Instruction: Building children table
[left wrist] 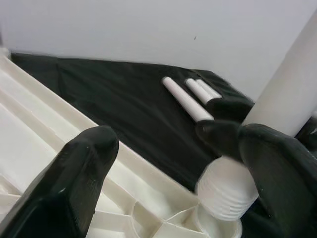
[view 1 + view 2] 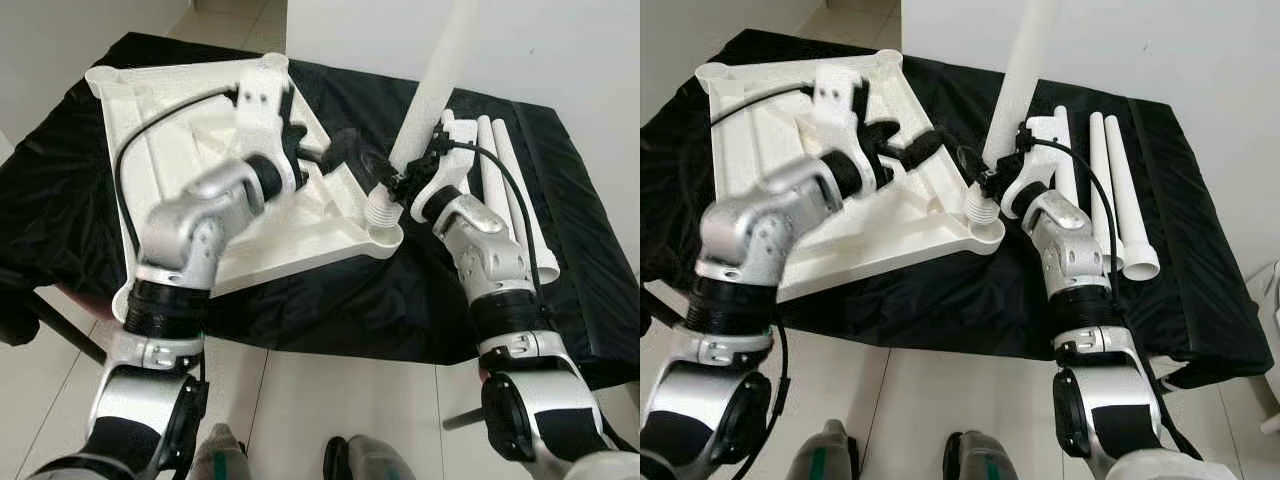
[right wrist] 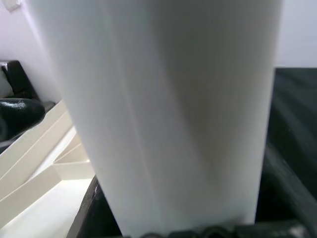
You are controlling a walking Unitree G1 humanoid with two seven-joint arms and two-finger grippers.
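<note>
Right hand [image 2: 405, 178] pinches upright leg [image 2: 432, 90] at tabletop [image 2: 200, 130] corner; left hand [image 2: 350, 150] spread beside it.

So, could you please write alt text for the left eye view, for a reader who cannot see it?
The right claw holds a white table leg upright, its threaded end at the corner socket of an upturned white tabletop on a black cloth. The left claw hovers over that corner. Three spare legs lie alongside.

A black cloth [image 2: 300, 300] covers the counter and hangs over its near edge. Pale floor tiles [image 2: 330, 400] lie below, and a white wall [image 2: 1160, 50] rises behind the far edge.
</note>
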